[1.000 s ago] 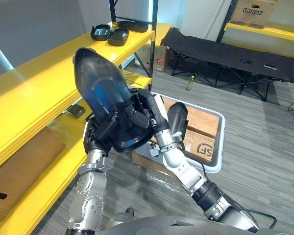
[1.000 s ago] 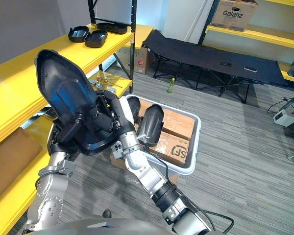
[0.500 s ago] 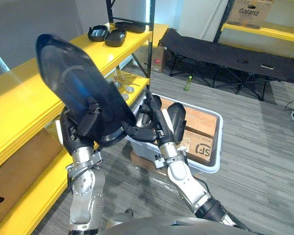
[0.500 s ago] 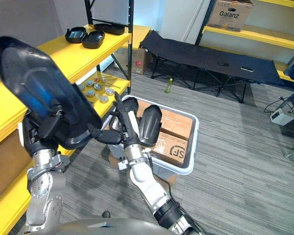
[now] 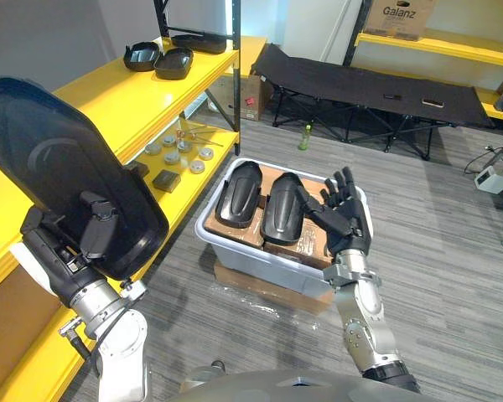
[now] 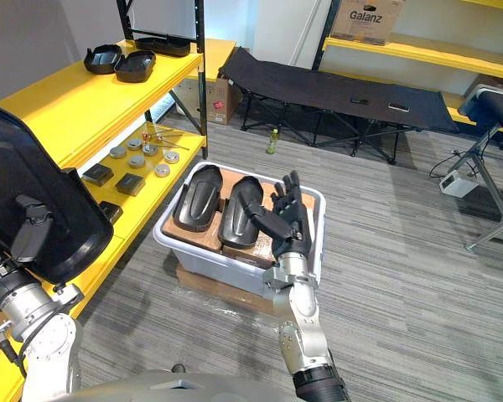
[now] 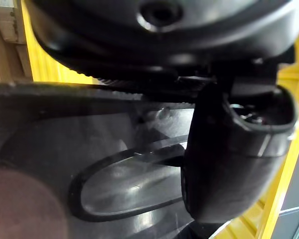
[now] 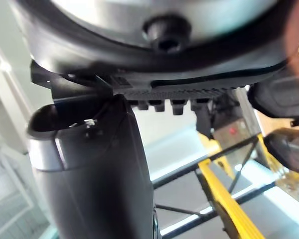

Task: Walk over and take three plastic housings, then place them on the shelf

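At the robot's left, beside the yellow shelf (image 5: pixel 101 96), a large black plastic housing (image 5: pixel 63 172) stood raised and tilted, broad end up. The left hand (image 5: pixel 95 228) clasped its lower end, thumb clamped across the glossy face and fingers hidden behind it. Two more housings (image 5: pixel 240 194) lay side by side in a grey bin (image 5: pixel 251 266) on the floor, resting on cardboard boxes (image 5: pixel 312 240) inside it. The right hand (image 5: pixel 342 216) hovered over the bin's right side just beside the nearer housing, fingers straight and spread, holding nothing. On the shelf's upper board, far back, sat three dark shells (image 5: pixel 173 61). Small round parts (image 5: pixel 178 149) lay on the lower board. A black folding cot (image 5: pixel 360 84) stood beyond the bin.
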Robot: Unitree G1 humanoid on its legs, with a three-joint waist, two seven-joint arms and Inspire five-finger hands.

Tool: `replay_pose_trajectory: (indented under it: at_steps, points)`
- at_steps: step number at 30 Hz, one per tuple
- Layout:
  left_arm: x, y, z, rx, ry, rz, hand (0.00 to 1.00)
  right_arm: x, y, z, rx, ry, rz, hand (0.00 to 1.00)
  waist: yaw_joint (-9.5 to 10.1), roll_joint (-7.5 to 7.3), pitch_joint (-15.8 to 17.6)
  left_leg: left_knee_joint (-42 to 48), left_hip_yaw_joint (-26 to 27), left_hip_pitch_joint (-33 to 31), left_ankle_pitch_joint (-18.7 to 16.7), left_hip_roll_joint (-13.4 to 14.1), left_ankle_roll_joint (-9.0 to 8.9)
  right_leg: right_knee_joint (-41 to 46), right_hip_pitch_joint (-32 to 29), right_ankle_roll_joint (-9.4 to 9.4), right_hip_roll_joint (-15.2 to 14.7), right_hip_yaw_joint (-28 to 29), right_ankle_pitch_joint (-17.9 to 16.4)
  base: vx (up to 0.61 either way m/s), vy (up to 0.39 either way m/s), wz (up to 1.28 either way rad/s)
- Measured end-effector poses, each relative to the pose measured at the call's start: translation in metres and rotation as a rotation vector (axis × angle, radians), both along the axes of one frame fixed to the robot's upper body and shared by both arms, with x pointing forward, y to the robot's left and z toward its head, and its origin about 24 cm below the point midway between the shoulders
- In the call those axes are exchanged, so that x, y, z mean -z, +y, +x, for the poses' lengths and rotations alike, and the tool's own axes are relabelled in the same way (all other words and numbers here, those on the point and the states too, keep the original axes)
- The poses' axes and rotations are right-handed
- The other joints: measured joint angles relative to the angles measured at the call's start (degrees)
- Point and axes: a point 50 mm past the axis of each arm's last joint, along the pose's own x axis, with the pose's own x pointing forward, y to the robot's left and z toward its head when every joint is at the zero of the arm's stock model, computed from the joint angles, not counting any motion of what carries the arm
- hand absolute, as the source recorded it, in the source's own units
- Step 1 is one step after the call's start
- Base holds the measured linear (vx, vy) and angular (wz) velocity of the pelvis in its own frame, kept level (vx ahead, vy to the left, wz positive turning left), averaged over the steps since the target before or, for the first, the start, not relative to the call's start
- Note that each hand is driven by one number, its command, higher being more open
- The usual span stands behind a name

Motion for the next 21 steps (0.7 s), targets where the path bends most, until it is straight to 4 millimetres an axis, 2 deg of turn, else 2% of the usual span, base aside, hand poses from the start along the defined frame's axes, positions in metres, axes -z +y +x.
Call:
replay_pose_trajectory:
  at_steps: [4,11,17,21]
  points:
    - [-0.002,-0.001,0.001,0.057,-0.044,-0.026,0.00,0.001,-0.014,-0.001,0.057,0.005,-0.003,1.00,-0.69,-0.33,1.15,-0.02,0.31,0.07,-0.08,0.00,0.00,0.00,-0.11,0.00,-0.06,0.18,-0.01,0.01,0.009,-0.03]
    - [-0.005,-0.004,0.003,0.171,-0.131,-0.106,0.00,0.012,-0.026,-0.011,0.111,0.069,0.004,1.00,-2.20,-0.26,1.36,0.13,1.64,-0.02,-0.47,0.16,0.03,0.08,-0.63,0.10,-0.03,1.64,0.07,0.03,0.015,-0.10]
    - [-0.006,-0.006,0.004,0.217,-0.123,-0.098,0.00,0.013,-0.025,-0.011,0.079,0.075,0.000,1.00,-2.46,0.21,1.68,1.20,2.83,0.00,-1.68,0.53,-0.07,0.08,-0.83,0.09,0.17,2.97,0.06,0.02,0.013,-0.11]
    - [-0.014,-0.006,0.000,0.219,-0.151,-0.084,0.00,0.013,-0.016,-0.008,-0.028,0.070,-0.018,1.00,-2.29,0.60,2.23,3.55,2.78,-0.98,-3.03,0.92,-0.21,0.08,-0.79,0.01,0.40,3.01,0.00,0.01,0.007,-0.01]
